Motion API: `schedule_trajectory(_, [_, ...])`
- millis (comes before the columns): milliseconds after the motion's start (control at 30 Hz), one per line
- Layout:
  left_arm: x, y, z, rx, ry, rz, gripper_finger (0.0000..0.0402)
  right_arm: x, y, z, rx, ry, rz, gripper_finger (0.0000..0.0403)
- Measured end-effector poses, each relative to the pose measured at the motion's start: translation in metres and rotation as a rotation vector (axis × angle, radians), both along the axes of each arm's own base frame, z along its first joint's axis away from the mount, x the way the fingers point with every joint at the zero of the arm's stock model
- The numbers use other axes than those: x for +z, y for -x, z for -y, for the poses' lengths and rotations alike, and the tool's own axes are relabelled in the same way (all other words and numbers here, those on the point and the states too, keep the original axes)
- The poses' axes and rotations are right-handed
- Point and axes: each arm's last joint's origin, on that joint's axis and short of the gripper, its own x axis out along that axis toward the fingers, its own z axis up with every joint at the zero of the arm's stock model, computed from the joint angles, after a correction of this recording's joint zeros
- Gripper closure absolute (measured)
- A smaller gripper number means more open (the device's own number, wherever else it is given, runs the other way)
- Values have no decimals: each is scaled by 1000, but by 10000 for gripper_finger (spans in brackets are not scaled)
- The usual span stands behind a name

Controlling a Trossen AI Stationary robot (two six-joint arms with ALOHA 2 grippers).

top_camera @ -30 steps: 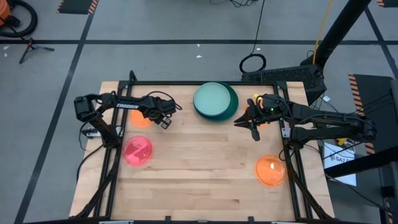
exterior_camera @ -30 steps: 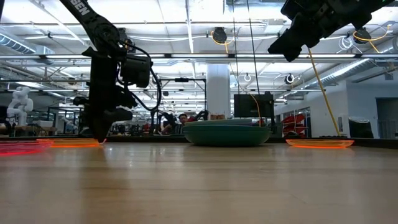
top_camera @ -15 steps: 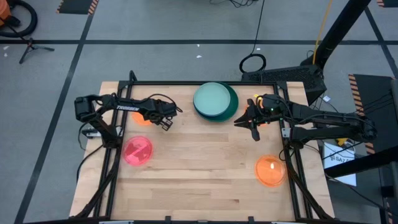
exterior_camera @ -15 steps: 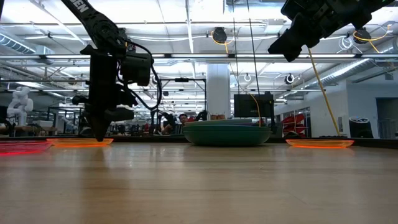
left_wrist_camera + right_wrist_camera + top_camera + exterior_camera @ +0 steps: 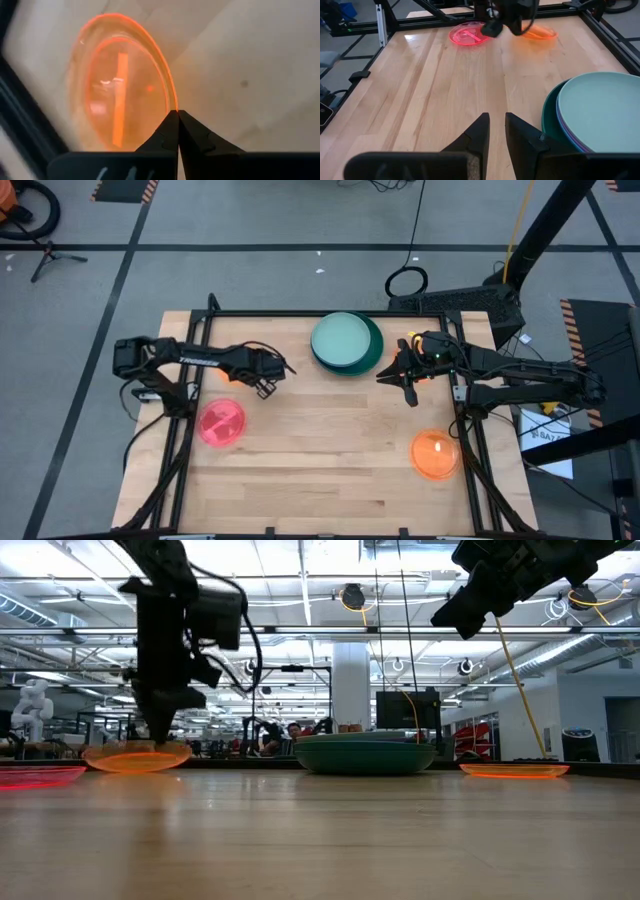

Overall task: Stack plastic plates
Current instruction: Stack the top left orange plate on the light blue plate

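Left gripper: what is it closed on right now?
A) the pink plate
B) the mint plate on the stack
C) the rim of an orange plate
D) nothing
C: in the left wrist view the left gripper is pinched shut on the rim of the translucent orange plate.

Mint-topped stack (image 5: 345,342); orange plate (image 5: 136,757) lifted, tilted.

Robotics lab: taped grey floor (image 5: 250,220), white robot (image 5: 32,705) arm, ceiling strip lights (image 5: 300,585).
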Motion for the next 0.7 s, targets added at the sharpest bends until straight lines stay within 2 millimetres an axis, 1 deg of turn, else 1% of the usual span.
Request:
schedule_trajectory(167, [25, -14, 22, -235, -3, -2, 398, 0, 0, 0, 0, 0, 0, 348])
schedule_trajectory(300, [46, -28, 40, -399, -18, 44, 398, 0, 0, 0, 0, 0, 0, 348])
schedule_trajectory(433, [67, -39, 53, -484, -58, 101, 398, 0, 0, 0, 0, 0, 0, 348])
schedule_trajectory(600, [98, -51, 69, -598, -137, 171, 398, 0, 0, 0, 0, 0, 0, 348])
schedule_trajectory(700, [114, -58, 75, -658, -161, 226, 398, 0, 0, 0, 0, 0, 0, 348])
